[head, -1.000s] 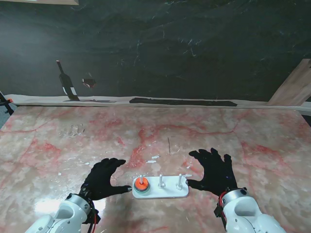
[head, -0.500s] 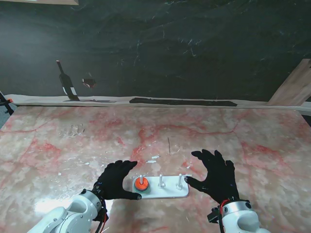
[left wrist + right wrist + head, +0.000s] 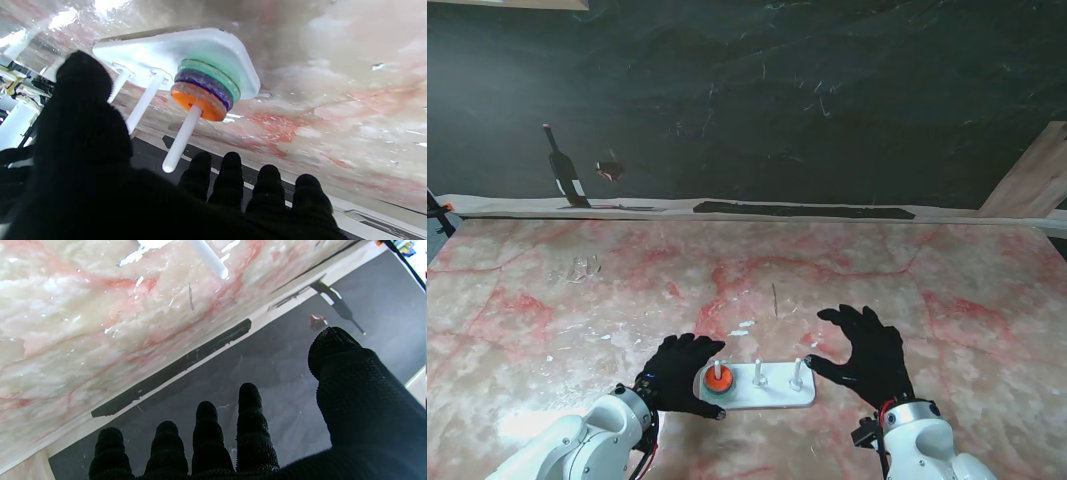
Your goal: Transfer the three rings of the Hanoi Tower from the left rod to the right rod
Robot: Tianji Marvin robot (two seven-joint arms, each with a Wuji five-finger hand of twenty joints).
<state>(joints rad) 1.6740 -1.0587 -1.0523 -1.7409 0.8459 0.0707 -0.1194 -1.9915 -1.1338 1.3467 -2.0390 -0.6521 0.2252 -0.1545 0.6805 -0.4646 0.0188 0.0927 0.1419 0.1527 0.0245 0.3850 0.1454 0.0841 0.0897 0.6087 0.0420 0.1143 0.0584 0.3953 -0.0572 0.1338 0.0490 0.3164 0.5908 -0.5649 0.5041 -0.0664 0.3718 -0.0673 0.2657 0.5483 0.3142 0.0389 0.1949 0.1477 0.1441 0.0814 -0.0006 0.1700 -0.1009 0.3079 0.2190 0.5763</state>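
Observation:
A white base point(image 3: 772, 395) with three white rods stands near me on the marble table. All three rings sit stacked on the left rod point(image 3: 717, 368): orange ring point(image 3: 199, 101) on top, purple ring point(image 3: 206, 83) under it, green ring point(image 3: 217, 71) lowest. The middle rod point(image 3: 757, 372) and right rod point(image 3: 796, 372) are bare. My left hand point(image 3: 683, 373) in a black glove is open, its fingers spread just left of the ring stack and its thumb at the base's near edge. My right hand point(image 3: 867, 355) is open beside the right rod, not touching it.
The marble table point(image 3: 577, 300) runs far to both sides and away from me. Small white flecks point(image 3: 745, 325) lie just beyond the base. A dark strip point(image 3: 802, 210) lies along the table's far edge, and a wooden board point(image 3: 1032, 180) leans at the far right.
My left hand has moved right, from beside the base to just beside the ring stack. My right hand has shifted slightly toward me and stays open.

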